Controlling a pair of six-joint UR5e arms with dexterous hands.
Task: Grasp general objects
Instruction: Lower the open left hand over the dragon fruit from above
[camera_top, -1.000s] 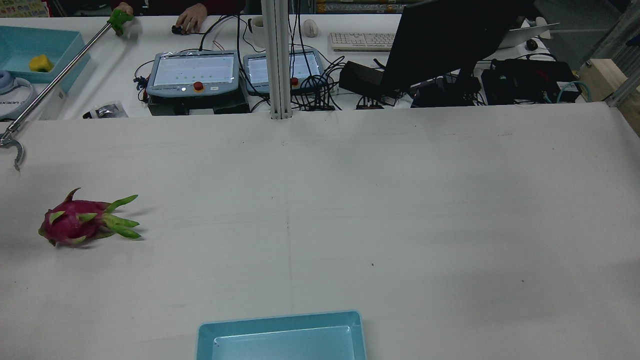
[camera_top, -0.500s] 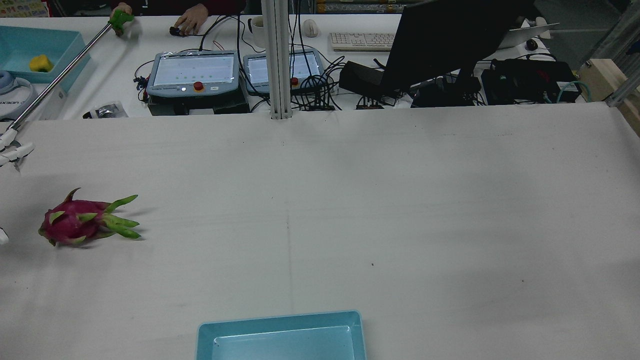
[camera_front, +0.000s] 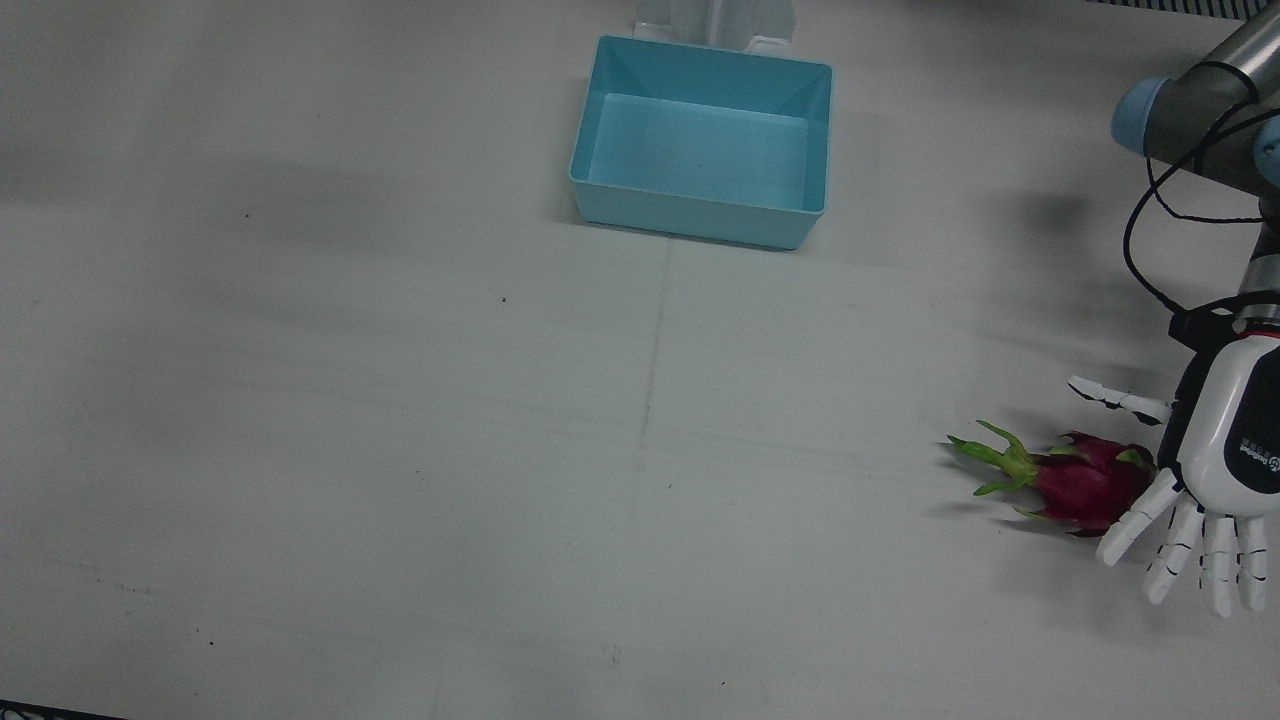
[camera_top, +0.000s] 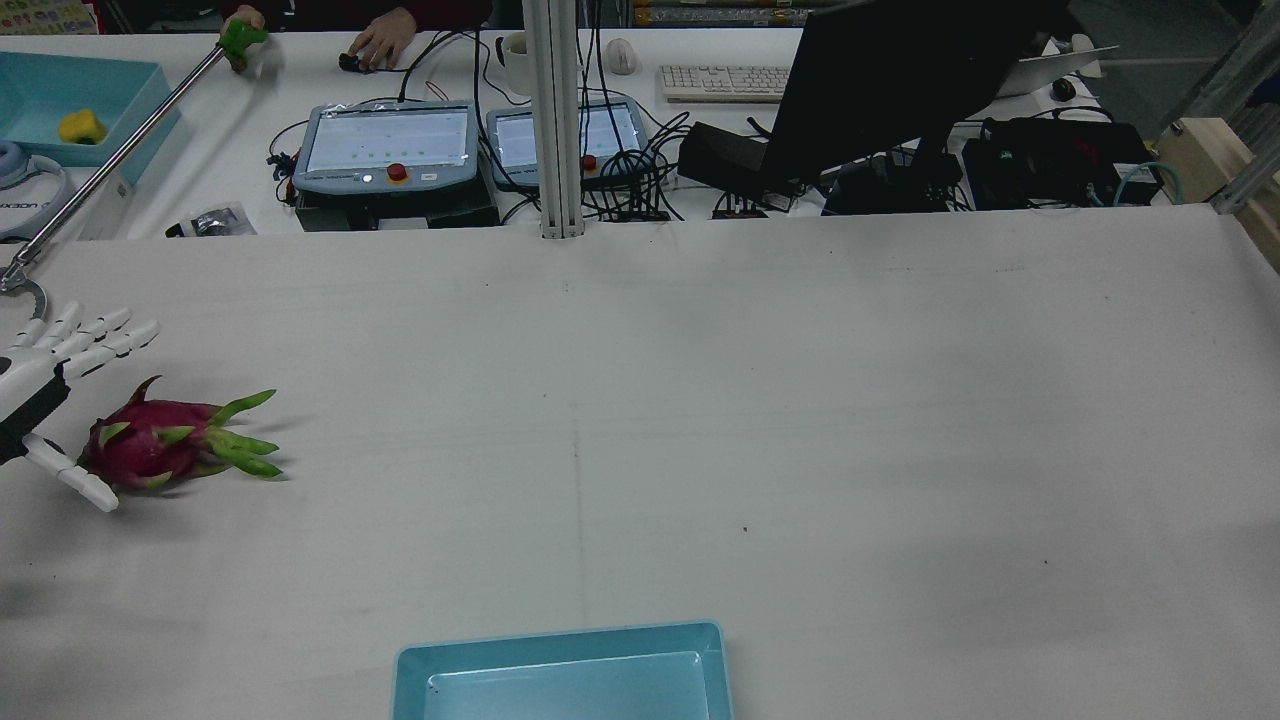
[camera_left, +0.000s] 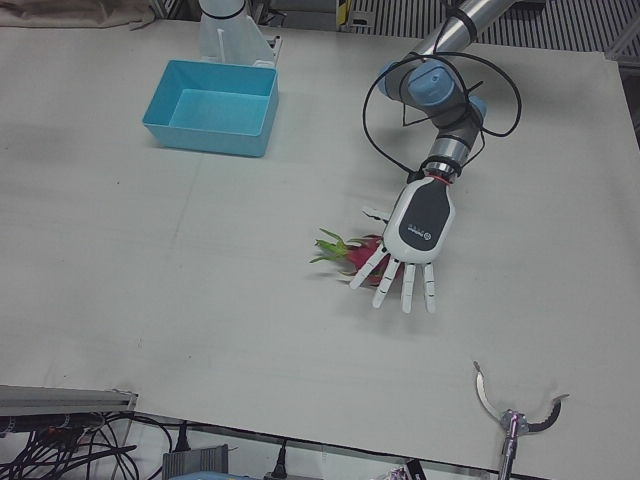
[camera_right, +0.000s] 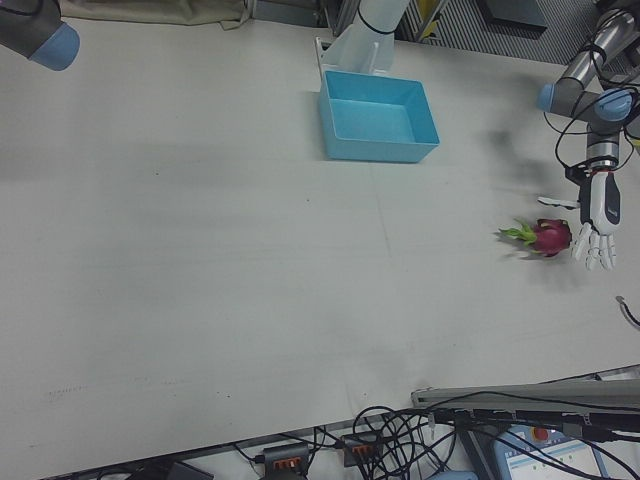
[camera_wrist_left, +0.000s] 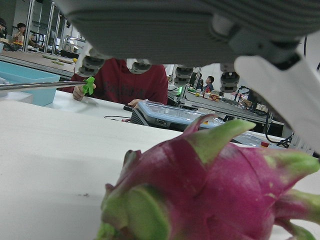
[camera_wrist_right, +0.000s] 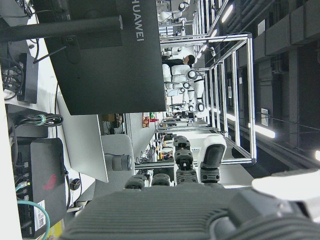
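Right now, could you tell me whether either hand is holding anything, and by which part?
Nothing is held: the left hand hovers open over the dragon fruit.

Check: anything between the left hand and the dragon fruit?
Nothing visible. The left hand hovers open right at the dragon fruit, fingers spread past one side and the thumb on the other. The left hand view shows only the fruit below the palm. Bare table lies around it; the blue bin sits far off.

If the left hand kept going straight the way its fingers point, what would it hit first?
Probably nothing on the table soon: the left hand points toward the operators' edge, and its fingers already reach past the dragon fruit under it. The grabber claw lies off to the side. Depth is uncertain.
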